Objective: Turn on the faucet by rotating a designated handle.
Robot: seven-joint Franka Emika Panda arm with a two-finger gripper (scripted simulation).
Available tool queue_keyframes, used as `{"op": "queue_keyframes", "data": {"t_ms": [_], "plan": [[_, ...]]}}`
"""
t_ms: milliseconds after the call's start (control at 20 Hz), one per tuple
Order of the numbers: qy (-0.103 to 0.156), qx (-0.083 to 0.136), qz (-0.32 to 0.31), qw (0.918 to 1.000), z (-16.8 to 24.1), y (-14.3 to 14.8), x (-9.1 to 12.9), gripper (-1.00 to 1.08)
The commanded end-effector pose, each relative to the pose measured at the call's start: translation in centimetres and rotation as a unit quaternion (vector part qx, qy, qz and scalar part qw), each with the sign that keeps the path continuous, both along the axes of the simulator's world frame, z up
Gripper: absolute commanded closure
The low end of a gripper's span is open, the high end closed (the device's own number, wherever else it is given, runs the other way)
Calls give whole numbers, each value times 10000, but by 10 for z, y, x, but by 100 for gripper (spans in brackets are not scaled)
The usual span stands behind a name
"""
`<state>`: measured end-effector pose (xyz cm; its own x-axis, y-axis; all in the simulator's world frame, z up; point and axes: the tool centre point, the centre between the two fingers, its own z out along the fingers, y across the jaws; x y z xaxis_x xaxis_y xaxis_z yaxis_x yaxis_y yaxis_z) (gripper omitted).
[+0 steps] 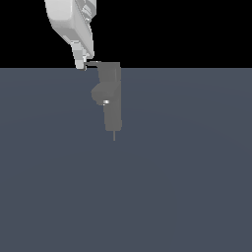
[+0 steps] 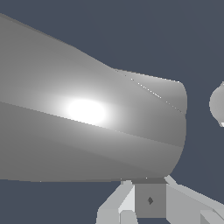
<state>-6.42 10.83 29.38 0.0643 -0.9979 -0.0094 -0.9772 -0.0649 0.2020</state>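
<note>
The faucet is a matte grey upright column with a rounded bulge, a bright spot and a thin pin below. From its top cap the handle juts toward the exterior view's left as a short thin lever. My gripper comes down from above, its tip right at the lever's free end, seemingly touching it. In the wrist view a large grey tapering surface, the handle, fills most of the picture just beyond my gripper. The fingers look drawn together with nothing gripped between them.
The white robot arm slants in from the top of the exterior view. A flat blue-grey floor lies all around the faucet. A rounded grey shape, possibly the faucet's bulge, shows at the wrist picture's edge.
</note>
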Motion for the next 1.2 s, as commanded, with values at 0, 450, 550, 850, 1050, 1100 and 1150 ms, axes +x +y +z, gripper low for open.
{"op": "queue_keyframes", "data": {"t_ms": [0,450,550,850,1050,1100,1150], "plan": [[-3,-10,-54,10000,1,-19,1,108],[-21,-5,-86,10000,3,-83,1,108],[-25,-4,-93,10000,3,-98,2,108],[15,13,70,10000,0,-92,4,108],[9,11,47,10000,-2,-104,14,108],[8,10,42,10000,-2,-107,17,108],[6,9,36,10000,-3,-111,19,108]]}}
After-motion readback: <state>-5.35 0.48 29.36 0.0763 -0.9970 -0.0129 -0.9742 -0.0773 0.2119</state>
